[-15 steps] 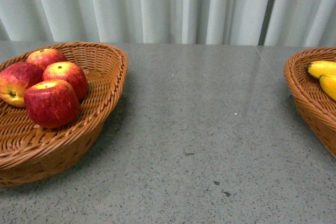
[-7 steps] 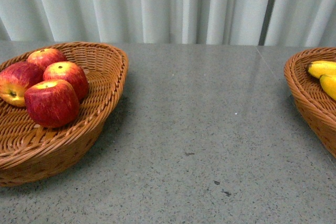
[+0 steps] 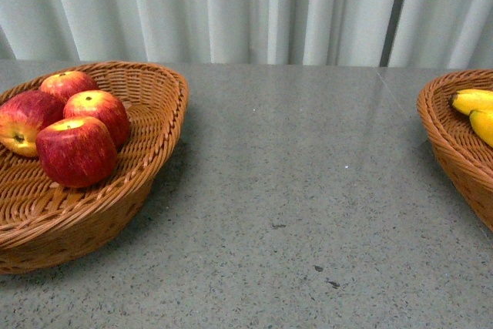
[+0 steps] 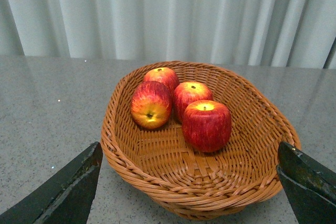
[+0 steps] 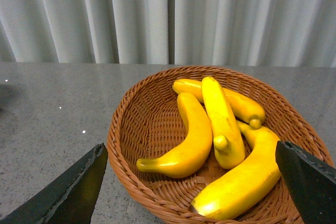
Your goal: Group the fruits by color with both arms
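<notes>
Left basket [image 3: 146,182]: four red apples [image 4: 206,125] clustered inside, touching | Right basket [image 5: 131,145]: four yellow bananas [image 5: 220,121] piled together | Left gripper [image 4: 189,182]: fingers spread wide, empty, hovering before apple basket | Right gripper [image 5: 191,184]: fingers spread wide, empty, facing banana basket | Grey table [image 3: 308,190] between baskets.

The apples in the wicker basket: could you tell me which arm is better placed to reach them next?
Left. Its open gripper faces the basket holding four apples; the right gripper looks onto the bananas.
</notes>
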Robot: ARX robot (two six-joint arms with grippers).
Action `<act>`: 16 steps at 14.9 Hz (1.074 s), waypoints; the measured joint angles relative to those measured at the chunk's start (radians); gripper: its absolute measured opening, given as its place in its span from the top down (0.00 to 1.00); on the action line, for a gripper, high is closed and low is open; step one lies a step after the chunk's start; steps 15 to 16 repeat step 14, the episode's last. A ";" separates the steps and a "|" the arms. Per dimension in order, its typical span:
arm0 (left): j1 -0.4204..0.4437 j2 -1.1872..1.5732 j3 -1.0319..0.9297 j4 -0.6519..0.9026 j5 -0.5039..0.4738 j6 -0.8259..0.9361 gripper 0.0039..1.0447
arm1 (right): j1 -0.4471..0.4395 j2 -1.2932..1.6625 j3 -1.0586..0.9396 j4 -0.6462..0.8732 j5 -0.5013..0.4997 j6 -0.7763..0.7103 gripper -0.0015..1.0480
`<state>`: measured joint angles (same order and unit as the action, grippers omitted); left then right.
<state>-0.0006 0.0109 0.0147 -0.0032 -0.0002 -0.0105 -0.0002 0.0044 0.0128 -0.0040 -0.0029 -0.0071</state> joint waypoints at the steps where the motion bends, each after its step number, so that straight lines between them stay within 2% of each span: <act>1: 0.000 0.000 0.000 0.000 0.000 0.000 0.06 | 0.000 0.000 0.000 0.000 0.000 0.000 0.06; 16: 0.000 0.000 0.000 0.000 0.000 0.000 0.06 | 0.000 0.000 0.000 0.000 0.000 0.000 0.06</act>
